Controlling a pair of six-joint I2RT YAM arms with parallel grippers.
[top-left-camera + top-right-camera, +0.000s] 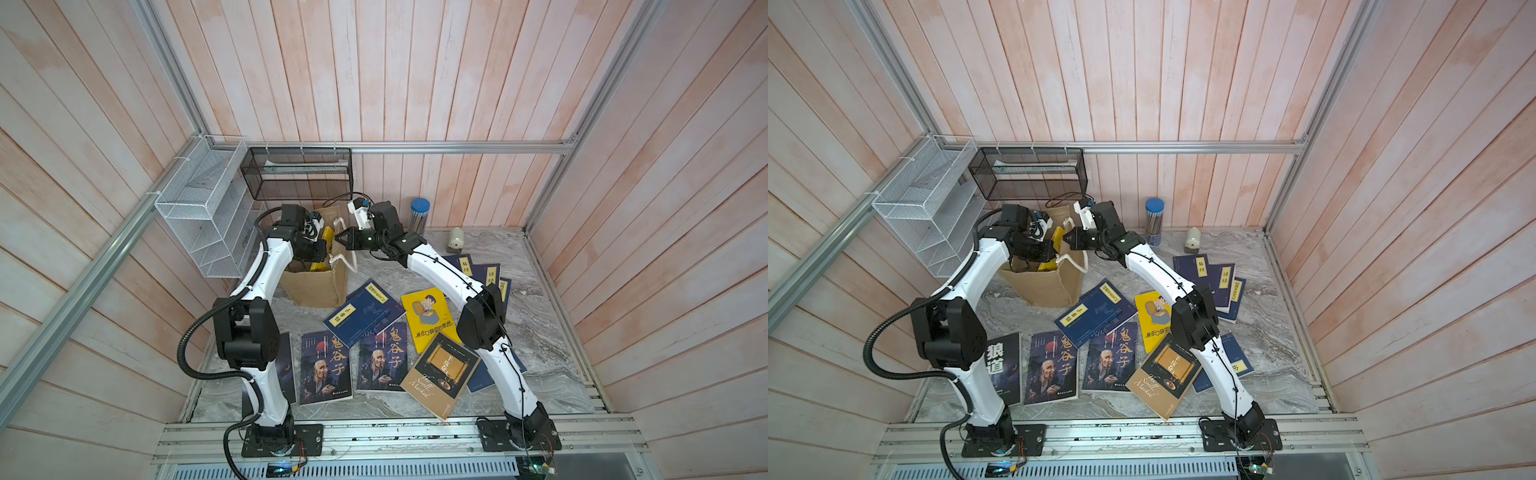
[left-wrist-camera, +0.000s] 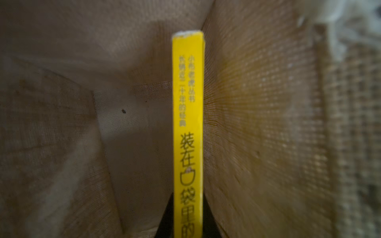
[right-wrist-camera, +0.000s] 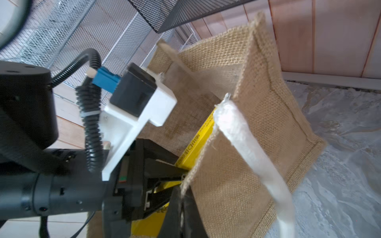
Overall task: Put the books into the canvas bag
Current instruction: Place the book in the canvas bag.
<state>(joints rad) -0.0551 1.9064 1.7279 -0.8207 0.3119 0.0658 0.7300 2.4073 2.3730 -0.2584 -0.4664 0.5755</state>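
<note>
Both top views: canvas bag stands upright at the far-left part of the table, below the black mesh basket and beside the white wire rack, mouth open. L gripper reaches into the mouth from the left w/ a yellow book clamped btwn its jaws, the book on edge and partly inside the bag. R gripper sits at the bag's right rim, by a white rope handle. Other books lie flat on the table, outside the bag: navy books overlapping just in front of the bag, a yellow cartoon book, portrait books side by side nearer the front, a brown-black book overlapping the cartoon book's near corner, and a navy stack partly under the R arm. In a top view a black book shows beside the L arm. L wrist: yellow book runs spine-up straight into the bag, close to one burlap wall. Dark fingers sit either side of it, gripping it. R wrist: canvas bag fills the frame, yellow book poking in btwn its walls, rope handle blurred across the front. R gripper has its jaws together, pinched on the burlap rim.
</note>
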